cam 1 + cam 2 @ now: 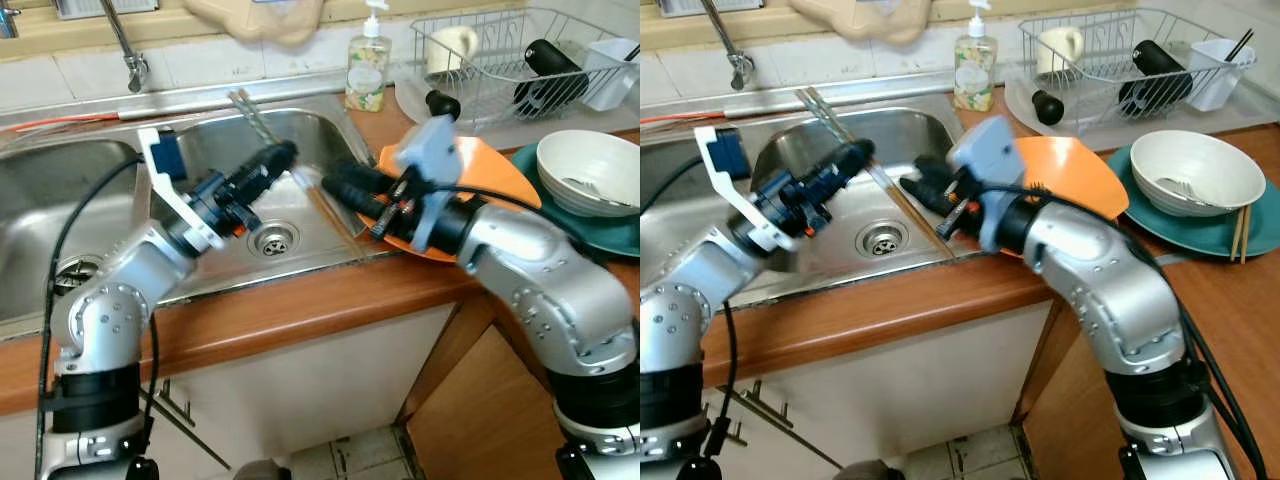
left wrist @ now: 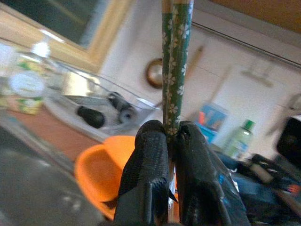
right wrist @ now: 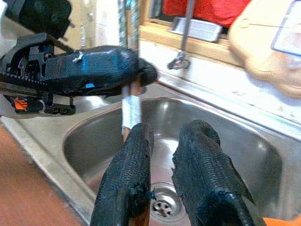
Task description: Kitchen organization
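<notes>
A pair of green flower-patterned chopsticks (image 1: 250, 110) slants over the right sink basin (image 1: 325, 135). My left gripper (image 1: 288, 152) is shut on them near their middle, and the sticks (image 2: 176, 61) rise from between its fingers. My right gripper (image 1: 335, 185) reaches in from the basin's right rim, close to the chopsticks' lower part. Its fingers (image 3: 127, 169) stand slightly apart, with only the sink bottom showing between them. The right wrist lies over an orange plate (image 1: 500, 170) on the counter beside the sink.
A soap bottle (image 1: 368, 65) stands behind the basin, and a faucet (image 1: 130, 50) at the back left. On the right are a wire dish rack (image 1: 500, 50) holding a cup and utensils, and a white bowl (image 1: 590, 170) on a teal plate (image 1: 620, 235). A wooden counter edge (image 1: 300, 310) runs along the front.
</notes>
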Tool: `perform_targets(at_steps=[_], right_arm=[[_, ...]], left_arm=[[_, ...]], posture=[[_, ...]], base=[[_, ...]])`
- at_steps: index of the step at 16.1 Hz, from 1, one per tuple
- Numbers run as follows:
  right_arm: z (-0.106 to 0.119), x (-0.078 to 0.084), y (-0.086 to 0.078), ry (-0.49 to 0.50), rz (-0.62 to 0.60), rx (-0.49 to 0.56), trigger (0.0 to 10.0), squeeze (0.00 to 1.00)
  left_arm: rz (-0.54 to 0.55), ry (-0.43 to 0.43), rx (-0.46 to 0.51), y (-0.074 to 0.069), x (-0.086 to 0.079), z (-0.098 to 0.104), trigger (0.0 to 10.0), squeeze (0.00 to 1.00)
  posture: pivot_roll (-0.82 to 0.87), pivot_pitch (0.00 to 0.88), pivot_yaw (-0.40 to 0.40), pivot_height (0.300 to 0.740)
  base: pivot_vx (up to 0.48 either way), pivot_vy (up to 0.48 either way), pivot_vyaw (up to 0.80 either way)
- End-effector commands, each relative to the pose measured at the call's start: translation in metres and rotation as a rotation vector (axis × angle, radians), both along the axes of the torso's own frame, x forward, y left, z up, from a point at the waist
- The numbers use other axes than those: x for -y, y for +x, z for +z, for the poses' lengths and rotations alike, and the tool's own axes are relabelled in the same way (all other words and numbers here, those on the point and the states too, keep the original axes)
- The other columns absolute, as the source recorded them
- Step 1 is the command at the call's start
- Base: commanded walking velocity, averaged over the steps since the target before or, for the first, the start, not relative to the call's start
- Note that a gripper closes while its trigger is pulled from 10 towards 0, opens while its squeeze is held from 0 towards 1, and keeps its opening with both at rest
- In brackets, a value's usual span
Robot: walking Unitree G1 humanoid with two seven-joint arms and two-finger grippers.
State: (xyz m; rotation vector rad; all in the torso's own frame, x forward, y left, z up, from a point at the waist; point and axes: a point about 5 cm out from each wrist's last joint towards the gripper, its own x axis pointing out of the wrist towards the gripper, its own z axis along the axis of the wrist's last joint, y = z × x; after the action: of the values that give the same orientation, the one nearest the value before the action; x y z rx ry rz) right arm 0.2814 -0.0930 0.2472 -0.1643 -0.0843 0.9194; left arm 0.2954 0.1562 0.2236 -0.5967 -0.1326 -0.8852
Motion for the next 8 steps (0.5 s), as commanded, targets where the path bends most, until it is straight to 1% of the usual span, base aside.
perform_targets(at_steps=[1,2,3,4,5,6,7,8], right_arm=[[0.003,0.002,0.0,-0.006,-0.016,0.019,10.0,0.0],[0.003,0.003,-0.002,-0.01,-0.018,0.018,10.0,0.0],[0.002,0.003,-0.004,-0.013,-0.02,0.017,10.0,0.0],[0.002,0.001,-0.006,-0.007,-0.025,0.014,10.0,0.0],[0.001,-0.001,-0.008,-0.002,-0.027,0.013,10.0,0.0],[0.0,-0.002,-0.009,0.001,-0.026,0.01,10.0,0.0],[-0.001,-0.004,-0.011,0.004,-0.028,0.007,10.0,0.0],[-0.003,-0.006,-0.012,0.003,-0.04,0.002,10.0,0.0]], left_arm=[[0.067,0.013,0.004,0.007,-0.01,0.004,0.0,0.0],[0.113,0.02,-0.01,0.014,-0.016,0.003,0.0,0.0],[0.187,0.044,-0.039,0.023,-0.023,0.001,0.0,0.0],[0.338,0.069,-0.12,0.04,-0.036,-0.005,0.0,0.0],[0.431,0.08,-0.176,0.05,-0.043,-0.01,0.0,0.0],[0.462,0.08,-0.193,0.054,-0.045,-0.012,0.0,0.0],[0.506,0.085,-0.234,0.063,-0.046,-0.016,1.9,0.0],[0.573,0.142,-0.339,0.074,-0.046,-0.024,10.0,0.0]], posture=[[-0.01,0.0,0.064,0.74],[-0.02,0.0,0.071,0.74],[-0.02,0.0,0.075,0.74],[-0.03,0.0,0.078,0.74],[-0.03,0.0,0.082,0.74],[-0.04,0.0,0.086,0.74],[-0.05,0.0,0.09,0.74],[-0.05,0.0,0.09,0.74]], base=[[0.0,0.0,0.0],[0.0,0.0,0.0],[0.0,0.0,0.0],[0.0,0.0,0.0],[0.0,0.0,0.0],[0.0,0.0,0.0],[0.0,0.0,0.0],[0.0,0.0,0.0]])
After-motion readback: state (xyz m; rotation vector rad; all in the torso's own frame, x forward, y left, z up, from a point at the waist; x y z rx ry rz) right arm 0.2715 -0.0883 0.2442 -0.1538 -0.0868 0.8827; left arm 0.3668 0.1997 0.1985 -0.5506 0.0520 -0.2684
